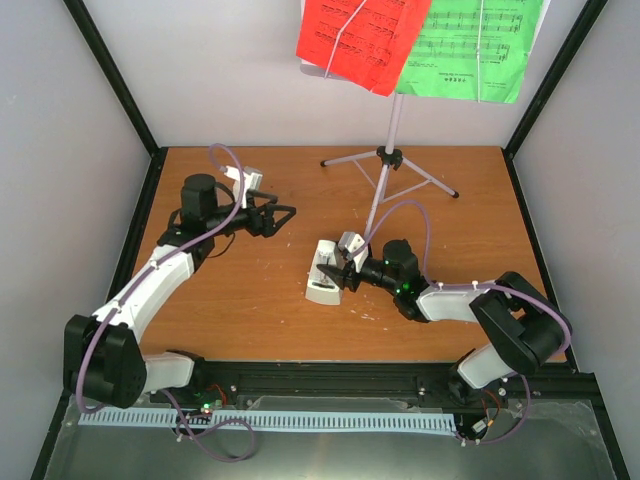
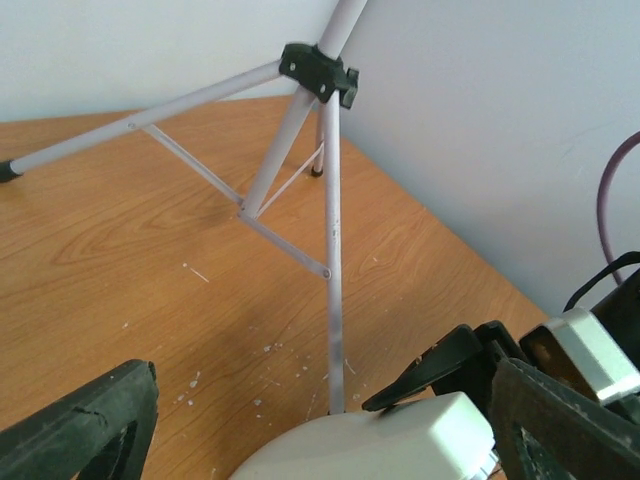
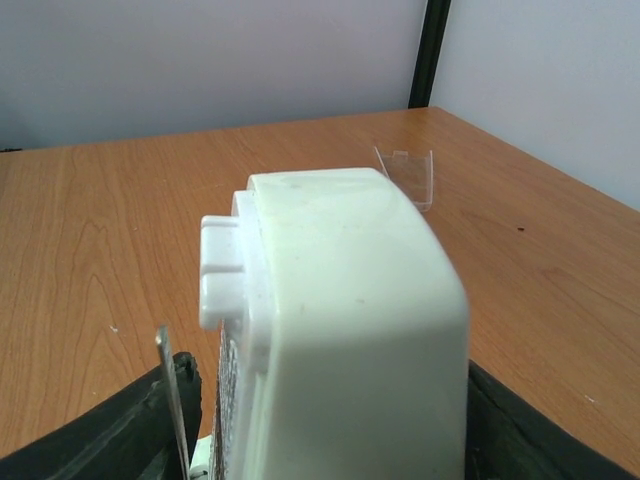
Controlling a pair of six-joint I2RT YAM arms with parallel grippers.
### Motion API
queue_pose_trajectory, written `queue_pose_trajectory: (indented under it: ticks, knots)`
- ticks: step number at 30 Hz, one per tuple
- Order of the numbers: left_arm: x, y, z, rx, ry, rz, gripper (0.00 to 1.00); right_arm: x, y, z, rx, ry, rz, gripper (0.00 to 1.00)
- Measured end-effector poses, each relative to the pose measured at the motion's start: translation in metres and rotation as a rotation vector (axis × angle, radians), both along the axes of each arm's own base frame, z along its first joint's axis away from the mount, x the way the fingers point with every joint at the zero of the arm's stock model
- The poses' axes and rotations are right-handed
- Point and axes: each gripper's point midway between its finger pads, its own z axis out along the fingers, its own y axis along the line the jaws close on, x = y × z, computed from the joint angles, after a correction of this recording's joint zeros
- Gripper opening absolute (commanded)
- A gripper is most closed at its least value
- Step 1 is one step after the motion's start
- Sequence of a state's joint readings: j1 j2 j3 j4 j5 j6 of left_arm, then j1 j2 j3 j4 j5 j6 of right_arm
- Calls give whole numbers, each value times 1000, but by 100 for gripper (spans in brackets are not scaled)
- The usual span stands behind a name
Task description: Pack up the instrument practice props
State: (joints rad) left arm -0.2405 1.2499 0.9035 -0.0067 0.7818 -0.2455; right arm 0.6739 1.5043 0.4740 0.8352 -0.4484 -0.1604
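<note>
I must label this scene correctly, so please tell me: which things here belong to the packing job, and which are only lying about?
For the job: stand, red page, green page, metronome.

Lying about: clear plastic piece on the table. Whether it belongs to the metronome cannot be told.

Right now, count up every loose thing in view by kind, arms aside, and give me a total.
music stand: 1
sheet-music pages: 2, one red and one green
metronome: 1
clear plastic piece: 1
Total: 5
</note>
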Motion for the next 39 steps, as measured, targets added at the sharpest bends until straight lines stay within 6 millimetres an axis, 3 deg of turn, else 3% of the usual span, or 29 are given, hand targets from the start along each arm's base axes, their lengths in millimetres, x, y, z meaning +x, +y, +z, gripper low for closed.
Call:
queue_pose_trajectory:
  ticks: [4, 11, 19, 28, 39]
  knots:
    - [0, -17, -21, 41, 50, -34, 78, 0, 0, 0, 4, 1, 3, 62]
    - [-17, -47, -54, 52, 159, -169, 60, -1, 1, 0, 8, 1, 13, 61]
    - [-33, -61, -57, 25, 192, -269, 53, -1, 2, 1, 10, 7, 12, 62]
    - [-38, -67, -59, 10, 211, -320, 45, 2, 6, 1, 12, 29, 17, 62]
    - [-41, -70, -62, 4, 227, -348, 43, 9, 10, 1, 16, 68, 10, 63]
